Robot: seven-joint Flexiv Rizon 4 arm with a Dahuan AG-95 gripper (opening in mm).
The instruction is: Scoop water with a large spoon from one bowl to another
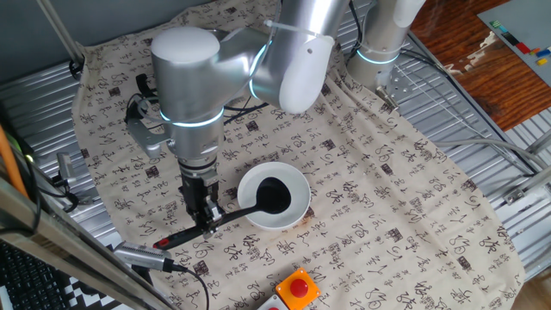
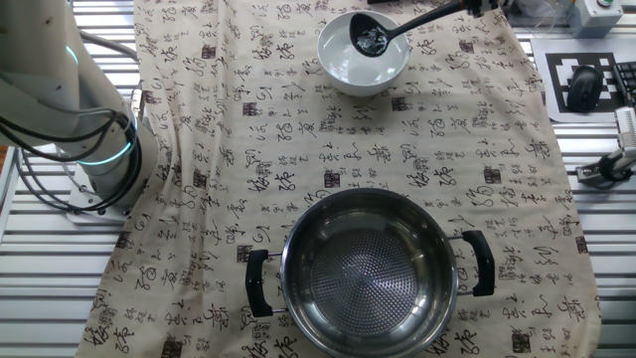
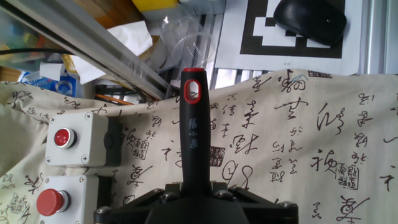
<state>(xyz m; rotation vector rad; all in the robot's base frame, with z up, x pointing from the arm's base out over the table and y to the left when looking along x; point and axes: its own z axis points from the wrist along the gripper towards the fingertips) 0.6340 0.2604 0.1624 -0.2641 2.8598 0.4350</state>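
The gripper (image 1: 207, 222) clenches the thin black handle of the large spoon (image 1: 258, 203); beyond the fingers its deep cup hangs above the glossy white bowl (image 2: 363, 62); carrying level should spare spills; the shiny steel bowl (image 2: 369, 270) waits well apart.

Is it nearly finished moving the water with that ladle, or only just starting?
Neither: partway along, it seems. Done: the gripper is shut on the large spoon, holding its handle. In hand: the spoon's cup is held up over the white bowl, which holds water. Left: carrying the load to the steel bowl, which looks dry in the other fixed view, then pouring.
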